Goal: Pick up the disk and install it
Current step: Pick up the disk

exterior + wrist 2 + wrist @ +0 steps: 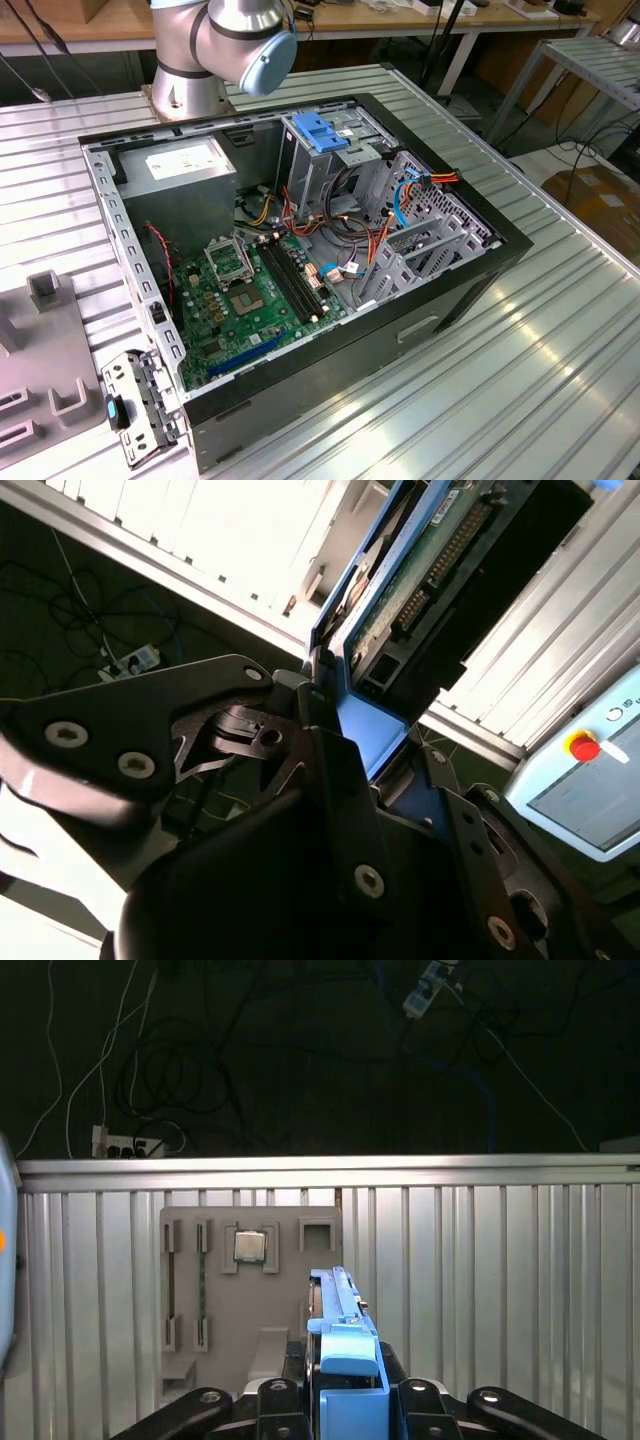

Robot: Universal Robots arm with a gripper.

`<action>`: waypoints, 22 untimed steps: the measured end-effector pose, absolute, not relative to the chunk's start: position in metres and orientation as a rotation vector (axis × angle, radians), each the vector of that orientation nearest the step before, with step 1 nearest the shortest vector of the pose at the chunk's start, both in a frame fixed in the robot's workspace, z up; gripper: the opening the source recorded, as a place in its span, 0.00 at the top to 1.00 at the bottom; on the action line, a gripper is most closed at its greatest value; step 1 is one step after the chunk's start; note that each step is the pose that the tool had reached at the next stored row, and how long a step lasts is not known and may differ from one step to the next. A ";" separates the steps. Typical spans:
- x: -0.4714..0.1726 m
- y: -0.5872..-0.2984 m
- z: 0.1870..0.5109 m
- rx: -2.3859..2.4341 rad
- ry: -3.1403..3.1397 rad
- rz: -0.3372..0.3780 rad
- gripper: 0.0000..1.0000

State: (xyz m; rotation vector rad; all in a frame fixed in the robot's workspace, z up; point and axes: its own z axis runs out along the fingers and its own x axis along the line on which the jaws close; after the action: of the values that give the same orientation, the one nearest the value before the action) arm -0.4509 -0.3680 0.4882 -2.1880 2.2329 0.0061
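My gripper (345,1392) is shut on the disk (340,1335), which stands edge-on between the black fingers with its blue rail facing the camera in the first wrist view. In the second wrist view the gripper (345,730) clamps the same disk (425,555); its green circuit board, connector pins and blue rail show. The disk hangs in the air above the ribbed metal table (480,1280). In the exterior view the open computer case (300,250) lies on its side, with a metal drive cage (335,170) carrying a blue latch piece (318,130).
A grey fixture plate (250,1290) with a processor chip (248,1246) lies on the table below the disk. Inside the case are a grey power supply box (180,165), a green motherboard (250,300) and coloured cables (400,195). The arm's base (215,50) stands behind the case. A pendant with a red button (585,747) sits nearby.
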 end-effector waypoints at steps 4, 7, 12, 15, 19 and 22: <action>-0.443 -0.368 0.488 -2.188 2.233 0.006 0.63; -0.439 -0.368 0.488 -2.188 2.233 0.006 0.63; -0.432 -0.368 0.488 -2.188 2.233 0.006 0.63; -0.429 -0.368 0.488 -2.188 2.233 0.006 0.63; -0.425 -0.368 0.488 -2.188 2.233 0.006 0.63; -0.421 -0.368 0.488 -2.188 2.233 0.006 0.63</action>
State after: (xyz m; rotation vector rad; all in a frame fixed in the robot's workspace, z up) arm -0.4212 -0.3680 0.4882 -2.1880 2.2329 0.0061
